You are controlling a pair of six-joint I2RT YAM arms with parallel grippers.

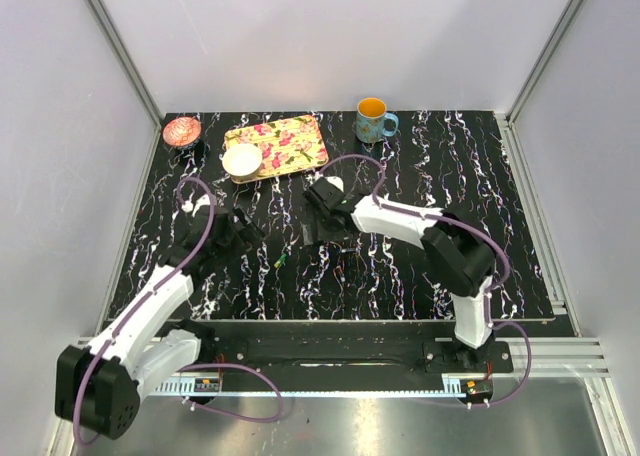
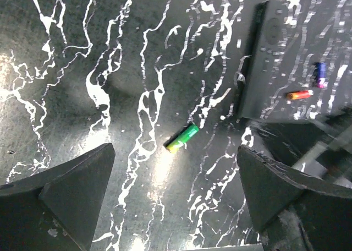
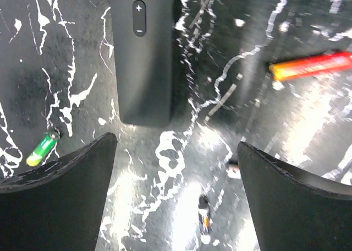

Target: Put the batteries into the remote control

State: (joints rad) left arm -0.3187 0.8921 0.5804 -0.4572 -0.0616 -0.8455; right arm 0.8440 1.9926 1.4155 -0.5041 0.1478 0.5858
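Observation:
The remote control (image 3: pixel 144 53) lies flat on the black marbled table just ahead of my right gripper (image 3: pixel 176 140), which is open and empty above the table. It also shows in the left wrist view (image 2: pixel 261 58). The orange-red battery (image 3: pixel 311 66) lies to the right of the remote. The green battery (image 3: pixel 43 150) lies by my right gripper's left finger. The green battery (image 2: pixel 183 138) also lies just ahead of my open, empty left gripper (image 2: pixel 175 154). The purple-blue battery (image 2: pixel 319 75) and the orange-red one (image 2: pixel 298 95) lie to the right of the remote. From above, the green battery (image 1: pixel 281 261) sits between my left gripper (image 1: pixel 243 231) and right gripper (image 1: pixel 318 221).
A floral tray (image 1: pixel 290 136) with a white bowl (image 1: pixel 242 159) on it stands at the back. A pink bowl (image 1: pixel 182 131) is to its left, a blue mug (image 1: pixel 374 120) to its right. A small dark and orange bit (image 3: pixel 204 221) lies between my right fingers.

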